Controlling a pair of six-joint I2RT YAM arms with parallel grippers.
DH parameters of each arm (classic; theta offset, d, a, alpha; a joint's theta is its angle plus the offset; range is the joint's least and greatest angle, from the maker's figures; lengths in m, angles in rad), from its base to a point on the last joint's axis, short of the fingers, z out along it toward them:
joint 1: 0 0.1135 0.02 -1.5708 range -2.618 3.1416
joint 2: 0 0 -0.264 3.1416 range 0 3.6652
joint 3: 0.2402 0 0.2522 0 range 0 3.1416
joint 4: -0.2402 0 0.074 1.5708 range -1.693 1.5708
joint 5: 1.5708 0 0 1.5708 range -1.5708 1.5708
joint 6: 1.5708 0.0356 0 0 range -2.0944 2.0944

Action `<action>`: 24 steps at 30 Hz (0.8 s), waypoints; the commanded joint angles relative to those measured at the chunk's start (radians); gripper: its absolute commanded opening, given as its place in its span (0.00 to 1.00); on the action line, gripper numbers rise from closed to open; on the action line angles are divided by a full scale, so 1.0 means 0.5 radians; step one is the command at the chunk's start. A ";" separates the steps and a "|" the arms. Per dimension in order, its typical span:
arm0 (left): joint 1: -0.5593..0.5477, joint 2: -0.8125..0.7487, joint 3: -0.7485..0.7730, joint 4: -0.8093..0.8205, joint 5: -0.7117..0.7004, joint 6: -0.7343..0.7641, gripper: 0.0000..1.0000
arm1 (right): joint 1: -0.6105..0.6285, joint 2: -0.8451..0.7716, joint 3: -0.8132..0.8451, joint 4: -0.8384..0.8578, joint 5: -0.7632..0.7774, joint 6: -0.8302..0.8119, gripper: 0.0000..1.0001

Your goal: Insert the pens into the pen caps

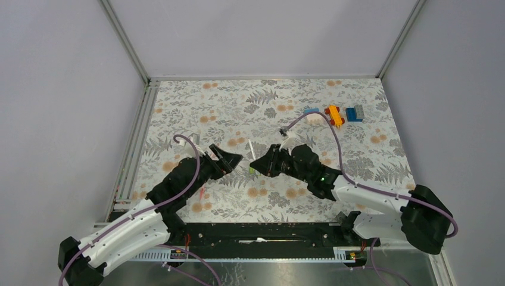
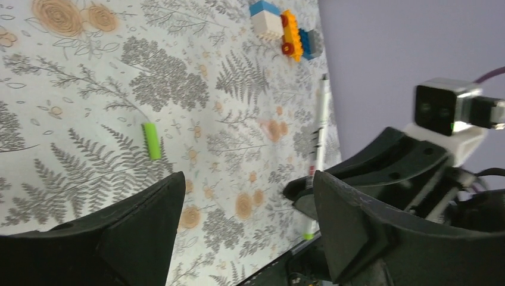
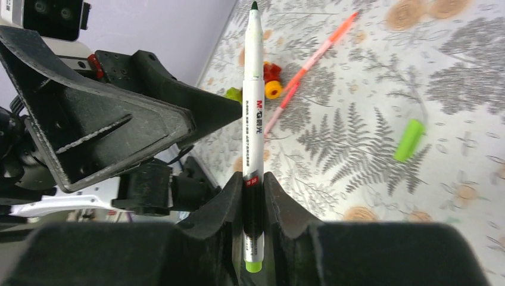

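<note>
The right tool (image 3: 254,186) is clamped narrow on the white pen (image 3: 253,101) near its green end, with the tip standing out past the fingers. The left tool (image 2: 248,182) stands wide and empty, facing it. The green pen cap (image 3: 409,140) lies on the table (image 3: 470,71), apart from both tools.

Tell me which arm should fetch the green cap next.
Left. The left gripper stands open and empty, with the green cap lying loose on the table before it. The right gripper is shut on the white pen.
</note>
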 commanded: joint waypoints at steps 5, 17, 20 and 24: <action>-0.004 0.332 0.179 -0.201 0.089 0.301 0.79 | 0.007 -0.379 -0.040 -0.608 0.490 -0.281 0.00; -0.064 1.315 0.732 -0.530 0.097 0.402 0.67 | 0.007 -0.792 -0.066 -1.179 0.986 -0.327 0.06; -0.095 1.534 0.888 -0.646 0.027 0.405 0.65 | 0.006 -0.820 -0.055 -1.235 0.985 -0.362 0.05; -0.117 1.713 1.010 -0.707 -0.021 0.383 0.61 | 0.006 -0.827 -0.060 -1.273 0.946 -0.422 0.04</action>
